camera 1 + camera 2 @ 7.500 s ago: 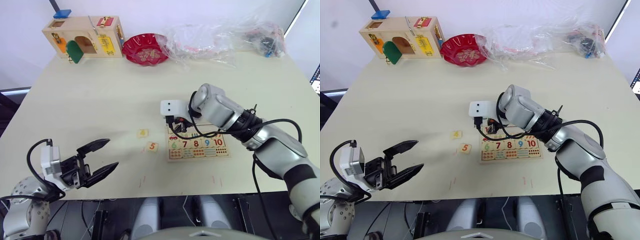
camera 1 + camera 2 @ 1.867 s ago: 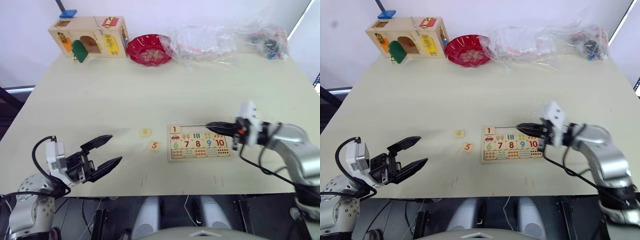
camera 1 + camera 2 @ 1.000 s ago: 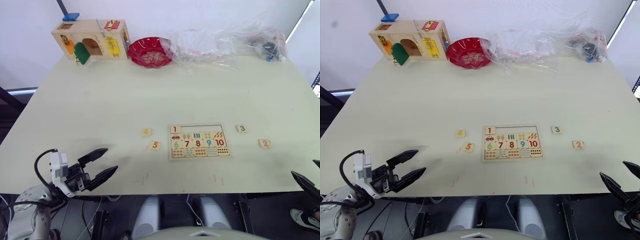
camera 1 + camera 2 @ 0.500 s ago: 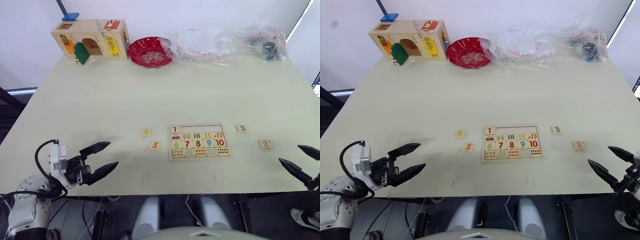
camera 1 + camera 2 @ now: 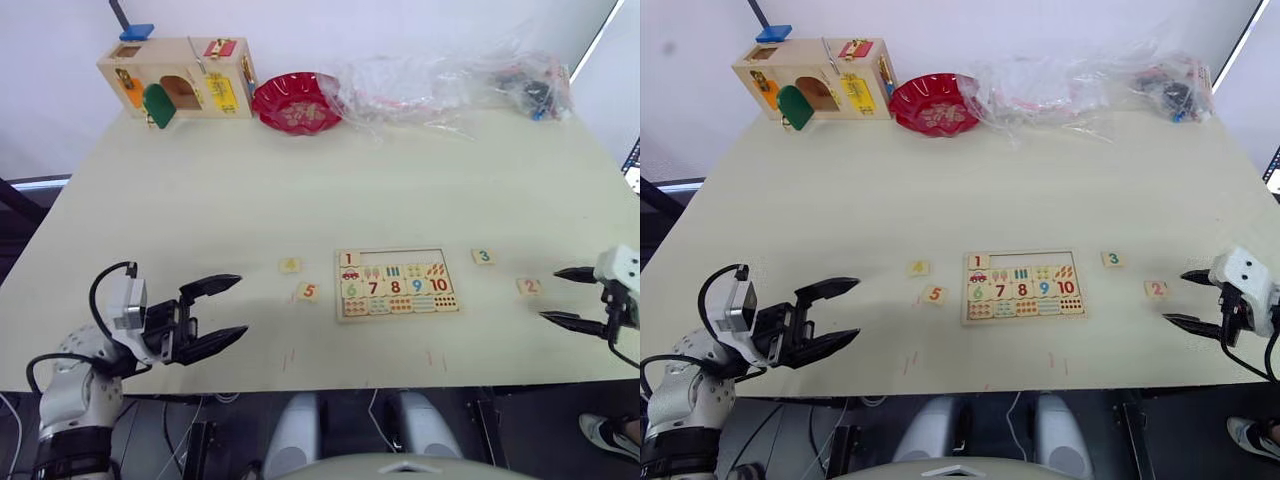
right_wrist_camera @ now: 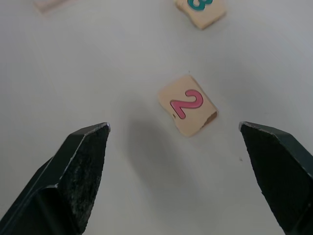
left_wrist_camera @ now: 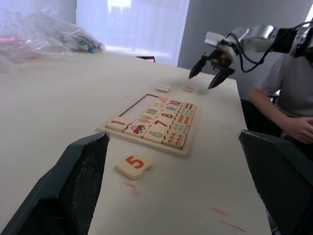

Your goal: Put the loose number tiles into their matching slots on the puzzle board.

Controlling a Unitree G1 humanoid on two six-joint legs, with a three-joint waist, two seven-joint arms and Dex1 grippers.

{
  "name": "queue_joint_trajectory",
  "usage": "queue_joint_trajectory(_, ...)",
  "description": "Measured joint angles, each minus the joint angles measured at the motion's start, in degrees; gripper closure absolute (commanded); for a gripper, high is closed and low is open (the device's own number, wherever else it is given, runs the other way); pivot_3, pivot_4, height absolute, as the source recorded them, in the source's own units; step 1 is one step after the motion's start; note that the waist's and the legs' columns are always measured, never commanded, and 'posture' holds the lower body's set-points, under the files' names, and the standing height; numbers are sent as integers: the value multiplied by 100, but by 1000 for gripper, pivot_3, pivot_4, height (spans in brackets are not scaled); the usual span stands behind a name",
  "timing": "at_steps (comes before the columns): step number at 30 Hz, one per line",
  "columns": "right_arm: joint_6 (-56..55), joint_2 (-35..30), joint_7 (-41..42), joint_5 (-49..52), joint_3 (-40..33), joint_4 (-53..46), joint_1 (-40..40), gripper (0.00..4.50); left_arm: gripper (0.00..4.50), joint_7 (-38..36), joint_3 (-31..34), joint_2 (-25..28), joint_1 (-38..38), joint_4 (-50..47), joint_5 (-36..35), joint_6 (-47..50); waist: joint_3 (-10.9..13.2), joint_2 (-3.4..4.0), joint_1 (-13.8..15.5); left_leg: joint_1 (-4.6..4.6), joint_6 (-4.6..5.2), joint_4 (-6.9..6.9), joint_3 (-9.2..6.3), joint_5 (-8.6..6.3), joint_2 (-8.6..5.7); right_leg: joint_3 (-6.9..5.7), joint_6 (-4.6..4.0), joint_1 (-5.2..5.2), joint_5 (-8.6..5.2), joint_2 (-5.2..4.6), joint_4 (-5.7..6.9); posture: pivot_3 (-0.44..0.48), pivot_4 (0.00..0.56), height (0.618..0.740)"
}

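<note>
since a moment ago, right gripper [image 5: 1185, 297] has swung in beside tile 2 [image 5: 1156, 289], jaws spread wide, empty. next: straddle it, pinch, carry to puzzle board [image 5: 1022, 285].

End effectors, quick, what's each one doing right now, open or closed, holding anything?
Left end effector: open, holding nothing, above the table short of the 5 tile.
Right end effector: open, holding nothing, beside the 2 tile.
</note>
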Motion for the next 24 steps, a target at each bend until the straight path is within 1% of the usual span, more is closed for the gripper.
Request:
queue_joint_trajectory(3, -439, -4, 318, -274, 445, 734, -686, 68, 0, -2, -5, 2, 65, -28, -49, 32, 1, 1, -23, 1, 0, 0, 0, 0, 1, -1, 0, 0, 1, -1, 0, 0, 150, 740)
queue_joint_trajectory(6, -847, 1, 548, -515, 788, 1321, -1201, 68, 0, -2, -4, 2, 71, -39, -76, 44, 1, 0, -35, 0, 0, 1, -3, 0, 1, -4, 0, 1, 1, -4, 1, 0, 150, 740)
queue_joint_trajectory(10, -1142, 127, 750, -692, 1036, 2030, -1764, 68, 0, -1, -3, 2, 80, -50, -92, 52, 2, 0, -60, 0, 0, 1, -3, 0, 1, -3, 0, 0, 1, -6, 1, 0, 150, 740)
queue_joint_trajectory(13, -1237, 217, 807, -697, 1095, 2285, -1931, 839, 0, 1, -3, 0, 98, -86, -93, 55, 2, 1, -69, 0, 0, 0, -6, 0, 1, -3, 0, 0, 1, -7, 1, 0, 150, 740)
queue_joint_trajectory(17, -1252, 350, 805, -694, 1097, 2391, -2043, 839, 0, 7, -3, 1, 94, -140, -95, 68, 2, 1, -81, 2, 0, 1, -10, 0, 1, -1, 0, 1, 2, -8, 4, 0, 150, 740)
queue_joint_trajectory(24, -1269, 393, 807, -682, 1092, 2417, -2054, 839, 0, 7, -3, 1, 58, -140, -95, 76, 2, 1, -91, 3, 0, 2, -10, 0, 1, -1, -1, 1, 2, -7, 4, 0, 150, 740)
